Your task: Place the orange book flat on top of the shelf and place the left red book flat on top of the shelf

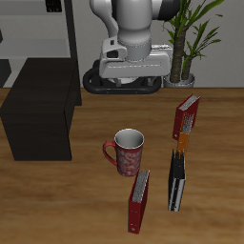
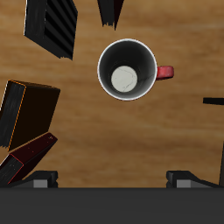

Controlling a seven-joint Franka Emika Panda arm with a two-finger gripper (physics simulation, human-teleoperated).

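Plainly, working across the exterior view, the low matte-black box-like shelf (image 1: 38, 122) comes first, its flat top bare where I can see it, though its left side reaches the picture's edge. Near the middle stands a red patterned mug with a white inside (image 1: 127, 151). Nearer the table's front edge is a red book showing a broad grey strip (image 1: 140, 202), which is the left red book, mine to move.

The gripper (image 1: 124, 84) hangs above the mug, well back from the books. In the wrist view its fingertips (image 2: 42, 178) sit far apart with nothing between them, so I read the claw as released and empty.

To the right of the mug, a black hardcover book (image 1: 176, 183) stands on edge. Just behind it is the thin bright-orange hardcover book (image 1: 181, 145), and farthest back the plain dark-red right red book (image 1: 186, 116). All three are on the table, well apart from the shelf.

I judge both task books stiff, light and smooth-faced, so they could slip. I would pinch each across its thin thickness near the top edge, about mid-length, so it does not swing.

The orange book is a narrow sliver in the exterior view, and I cannot tell whether it touches the black book. In the wrist view its face looks dark, with only an orange rim, and both task books are partly cut off.
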